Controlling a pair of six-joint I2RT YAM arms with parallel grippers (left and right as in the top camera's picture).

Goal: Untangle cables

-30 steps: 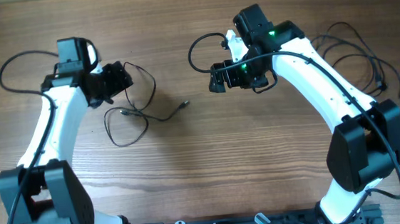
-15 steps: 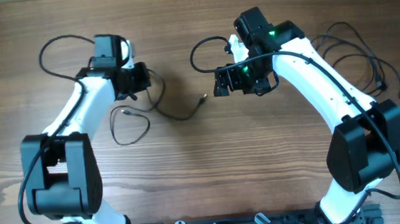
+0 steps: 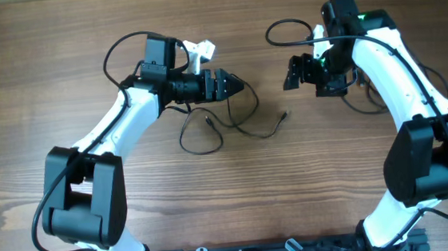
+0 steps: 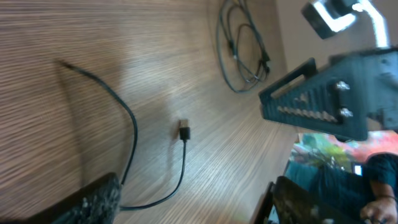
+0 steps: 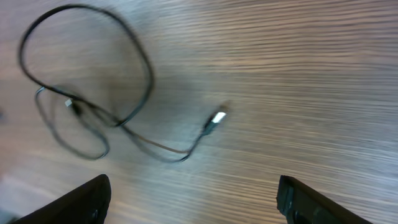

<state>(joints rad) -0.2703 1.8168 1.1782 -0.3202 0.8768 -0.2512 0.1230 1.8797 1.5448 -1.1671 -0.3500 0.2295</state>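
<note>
On the wooden table [image 3: 294, 200], loose cables [image 4: 185, 132], left fingers [image 4: 93, 199] wide, right fingers [image 5: 81, 199] wide

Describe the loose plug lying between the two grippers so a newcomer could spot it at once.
On the wooden table, look at the gap between the left gripper and the right gripper. Just below it, a thin black cord ends in a small plug. It lies alone on bare wood, unlike the other plug tucked against a loop.

You find no readable text, label, brand, number or sign anywhere in these three views right now.
</note>
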